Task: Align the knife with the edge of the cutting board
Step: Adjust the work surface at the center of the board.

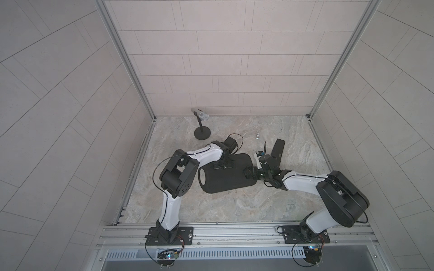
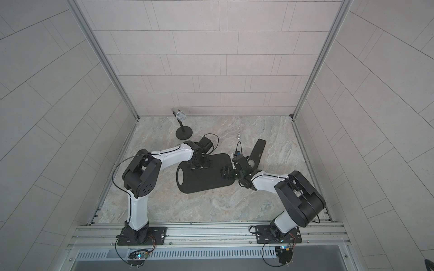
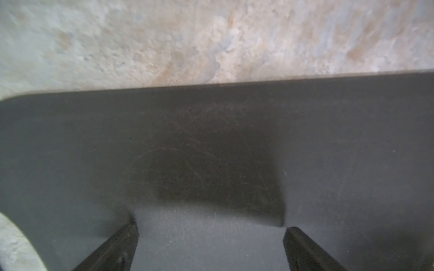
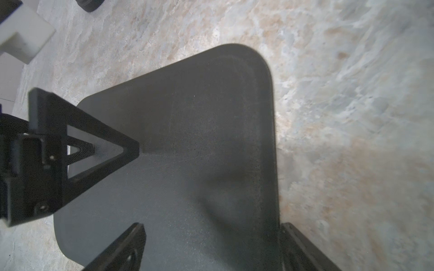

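Closest to its wrist lens, the left gripper (image 3: pixel 209 225) hangs released, fingers (image 3: pixel 112 248) spread over the flat matte-black cutting board (image 1: pixel 225 180). The right gripper (image 4: pixel 211 225), also released and empty, sits at the board's plain short end. Just beyond, the all-black broad-bladed knife (image 1: pixel 277 149) lies askew on the marbled stone tabletop (image 1: pixel 234 206). Steadying the board, then swinging the blade parallel to that edge, looks wisest. Only the top views show the knife.

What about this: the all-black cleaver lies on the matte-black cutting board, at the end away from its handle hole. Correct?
No. The all-black cleaver lies on the marble tabletop beside the matte-black cutting board, at that end; both top views show it.
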You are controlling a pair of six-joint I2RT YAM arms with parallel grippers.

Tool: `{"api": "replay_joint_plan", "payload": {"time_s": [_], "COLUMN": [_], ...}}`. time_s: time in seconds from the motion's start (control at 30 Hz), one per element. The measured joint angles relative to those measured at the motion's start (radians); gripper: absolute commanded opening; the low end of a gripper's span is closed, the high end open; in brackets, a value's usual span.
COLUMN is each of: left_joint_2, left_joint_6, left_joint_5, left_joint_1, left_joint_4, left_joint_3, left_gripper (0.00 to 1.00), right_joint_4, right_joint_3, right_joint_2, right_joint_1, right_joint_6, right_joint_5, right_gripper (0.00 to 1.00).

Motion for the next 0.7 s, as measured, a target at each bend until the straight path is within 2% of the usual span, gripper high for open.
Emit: {"api": "replay_joint_plan", "payload": {"time_s": [0.13, 0.4, 0.7], "left_joint_2": [-0.05, -0.269, -0.394], "left_joint_6": [0.011, 0.027, 0.037], "left_joint_5": [0.01, 0.027, 0.101], "left_joint_1": [0.014, 0.065, 0.18], "left_joint_4": [0.024, 0.043, 0.116], "left_joint_3": [-0.058, -0.177, -0.327], "left_gripper": [1.0, 1.0, 1.0], "right_joint_4": [0.008, 0.014, -0.006], "right_joint_3": [-0.006, -0.034, -0.077], "right_joint_2": [-0.003, -0.031, -0.087], "right_joint_1": [0.0, 0.006, 0.013], "right_joint_6": [0.003, 0.016, 0.029], "right_joint_5": [-0.005, -0.02, -0.048], "right_gripper": [0.9, 0.9, 0.9]}}
